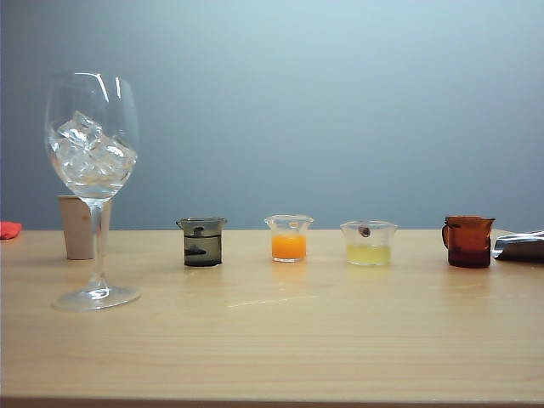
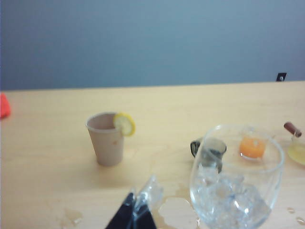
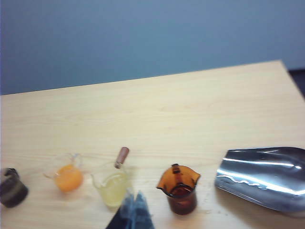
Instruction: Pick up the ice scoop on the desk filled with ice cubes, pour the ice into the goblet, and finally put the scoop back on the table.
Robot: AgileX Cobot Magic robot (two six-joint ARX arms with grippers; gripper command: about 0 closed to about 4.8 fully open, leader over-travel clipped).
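The goblet (image 1: pixel 93 183) stands upright on the desk (image 1: pixel 340 340) at the left, its bowl holding several ice cubes (image 1: pixel 89 153). In the left wrist view the goblet (image 2: pixel 274 164) with its ice cubes (image 2: pixel 228 200) is close beside my left gripper (image 2: pixel 136 205), whose tips are shut with nothing between them. The ice scoop (image 1: pixel 520 246) lies on the desk at the far right edge. The right wrist view shows the shiny scoop (image 3: pixel 267 179) lying empty, off to the side of my right gripper (image 3: pixel 135 200), which is shut on nothing. Neither gripper appears in the exterior view.
A beige cup (image 2: pixel 107 138) with a lemon slice stands behind the goblet. A row of small beakers crosses the desk: dark (image 1: pixel 202 241), orange (image 1: pixel 289 238), yellow (image 1: pixel 368 244), brown (image 1: pixel 467 241). Wet patches (image 2: pixel 178 212) lie by the goblet's foot. A red object (image 1: pixel 8 229) sits far left.
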